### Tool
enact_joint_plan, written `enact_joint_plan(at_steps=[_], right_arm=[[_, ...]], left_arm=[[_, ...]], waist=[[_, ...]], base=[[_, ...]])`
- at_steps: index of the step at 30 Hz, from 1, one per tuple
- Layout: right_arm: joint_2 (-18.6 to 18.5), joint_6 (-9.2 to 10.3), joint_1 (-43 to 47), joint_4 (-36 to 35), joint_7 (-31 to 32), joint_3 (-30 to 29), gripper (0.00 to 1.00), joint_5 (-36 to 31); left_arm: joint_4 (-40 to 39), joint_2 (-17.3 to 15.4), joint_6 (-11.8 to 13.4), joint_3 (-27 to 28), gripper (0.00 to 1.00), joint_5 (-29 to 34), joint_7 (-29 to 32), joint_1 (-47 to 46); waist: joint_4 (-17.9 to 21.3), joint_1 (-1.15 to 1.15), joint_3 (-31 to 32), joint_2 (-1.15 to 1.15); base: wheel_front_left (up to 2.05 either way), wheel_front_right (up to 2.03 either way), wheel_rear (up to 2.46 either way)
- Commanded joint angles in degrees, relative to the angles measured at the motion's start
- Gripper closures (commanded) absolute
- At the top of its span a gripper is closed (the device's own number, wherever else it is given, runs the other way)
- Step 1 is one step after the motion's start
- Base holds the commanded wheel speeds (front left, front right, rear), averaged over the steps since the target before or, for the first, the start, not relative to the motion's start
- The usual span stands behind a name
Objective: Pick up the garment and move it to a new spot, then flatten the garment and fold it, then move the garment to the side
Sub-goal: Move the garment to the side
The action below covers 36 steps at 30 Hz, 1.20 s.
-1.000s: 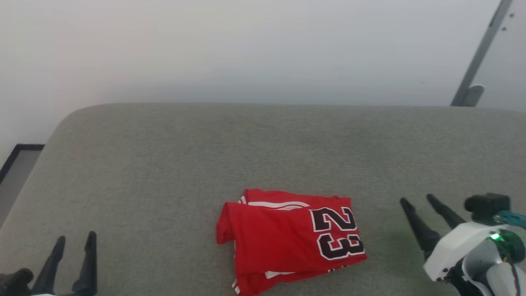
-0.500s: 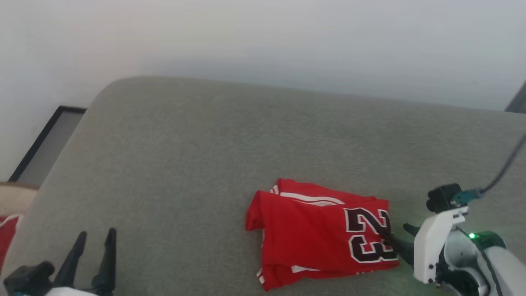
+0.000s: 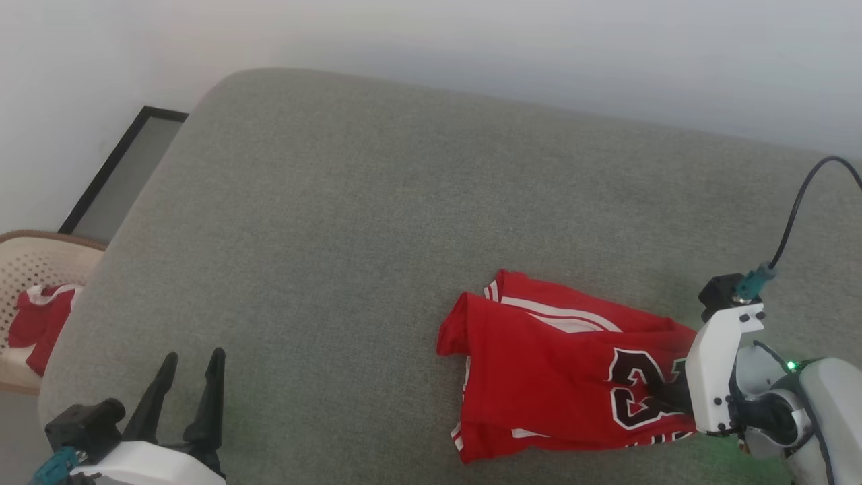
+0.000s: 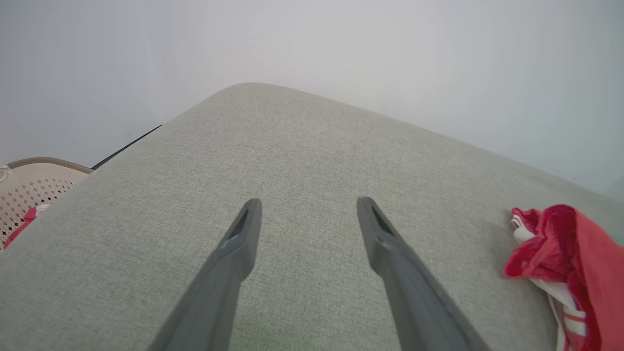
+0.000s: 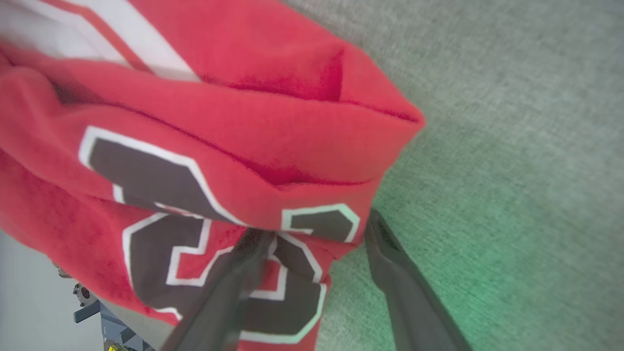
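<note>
While the left gripper (image 3: 193, 358) hovers over the bare near-left part of the grey padded surface (image 3: 377, 202), its two fingers spread with nothing between them, the right gripper (image 5: 317, 228) is at the garment (image 3: 545, 364). The garment, a red jersey with white-striped trim and black block numerals edged in white, lies folded into a rough rectangle on the near-right part of the surface, well apart from the left gripper.

In the right wrist view the right gripper is released rather than clenched, its jaws wide apart. One finger (image 5: 229, 292) lies against the lettered layer at the garment's edge, and the other finger (image 5: 404, 292) is on the grey fabric just beside it. A thick fold of red cloth bulges just above both tips. Whether that first finger sits over or under the lowest layer I cannot tell.

In the head view the numerals are partly hidden behind the right wrist's white housing (image 3: 714, 364), and a dark cable (image 3: 798, 202) arcs up from it. Off the surface's left edge stands a pale perforated basket (image 3: 27, 269) — red-and-white cloth (image 3: 40, 320) lies inside.
</note>
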State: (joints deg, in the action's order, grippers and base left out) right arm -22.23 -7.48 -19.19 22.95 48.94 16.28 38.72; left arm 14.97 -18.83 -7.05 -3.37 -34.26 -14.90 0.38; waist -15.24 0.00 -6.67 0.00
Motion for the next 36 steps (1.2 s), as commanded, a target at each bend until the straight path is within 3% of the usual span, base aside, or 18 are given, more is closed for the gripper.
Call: enact_joint_plan(at_steps=[1,2,12,21,36], right_arm=[[1.80,-0.01,1.15,1.10,1.13,1.01,0.82,-0.24],[2.05,-0.01,1.21,0.86,1.72,0.76,1.00,-0.46],[1.69,0.00,-0.32,-6.44,5.64,-5.94,1.00,-1.10],[-2.61,0.00,-3.25,-10.38,7.48,-11.56,1.00,-3.17],[-10.15,0.00,-10.85,-9.54,5.80,-21.09,1.00,-6.86]], left_arm=[[0.17,0.31,-0.16,-0.07,0.00,0.51,-0.26,-0.94],[0.35,0.39,-0.19,-0.10,0.00,0.52,-0.26,-1.11],[-0.94,0.20,-0.41,-0.14,0.00,1.53,-0.33,-3.04],[-2.38,-0.20,-0.39,-1.90,0.00,2.13,-0.34,-5.70],[-3.51,1.14,-0.41,-8.22,0.00,2.36,-0.33,-13.34]], waist=[[-0.47,0.00,-0.58,0.00],[-0.51,0.00,-0.74,0.00],[2.03,0.00,-1.56,0.00],[5.87,0.00,-2.90,0.00],[14.02,0.00,-8.55,0.00]], base=[[0.00,0.00,0.00],[0.00,0.00,0.00],[0.00,0.00,0.00],[0.00,0.00,0.00],[0.00,0.00,0.00]])
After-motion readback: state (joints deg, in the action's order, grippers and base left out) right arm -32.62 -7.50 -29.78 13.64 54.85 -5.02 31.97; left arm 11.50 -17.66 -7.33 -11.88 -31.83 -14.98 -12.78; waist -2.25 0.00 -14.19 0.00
